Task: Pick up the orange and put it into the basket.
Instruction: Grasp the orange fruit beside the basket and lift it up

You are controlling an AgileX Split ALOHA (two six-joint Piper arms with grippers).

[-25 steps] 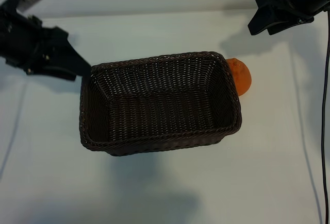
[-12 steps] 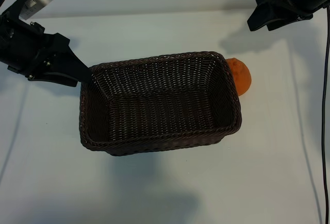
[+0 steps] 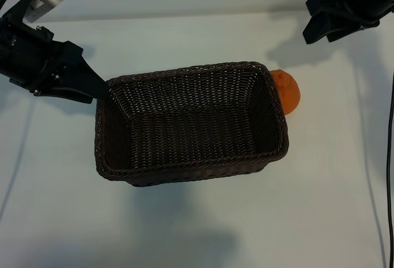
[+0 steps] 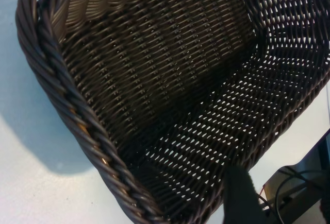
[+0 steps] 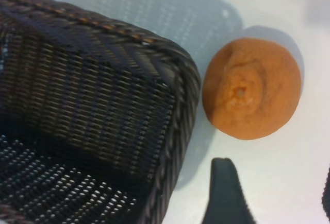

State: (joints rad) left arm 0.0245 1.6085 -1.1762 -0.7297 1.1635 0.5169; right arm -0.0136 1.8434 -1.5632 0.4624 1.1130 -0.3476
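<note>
Table (image 3: 197, 231) surface is your biggest piece of room: white and bare all along the near side of the basket (image 3: 184, 172), with more open white on the far side between the two arms.

Next in size, the basket sits mid-table, long side running across your exterior view, its inside holding nothing. Its braided rim is unbroken all round and the walls slope inward to the woven floor. At its left far corner the left gripper (image 3: 98, 89) has a fingertip right at the rim; from the exterior view you cannot tell whether it touches or only overlaps it. In the left wrist view one dark fingertip (image 4: 240, 195) shows over the basket's edge, and the fingers stand partly apart with nothing between them.

Up at the far right corner of the table, the right gripper (image 3: 317, 29) hangs well apart from the basket, above and beyond the orange (image 3: 287, 91). Its fingers (image 5: 224, 193) are spread to a middling width and hold nothing; the right wrist view shows bare table between them and the fruit.

Smallest, the orange rests on the table outside the basket, just beside the right end near the far corner. It lies against or nearly against the wall there, nub facing up, with open table on its far and right sides.
</note>
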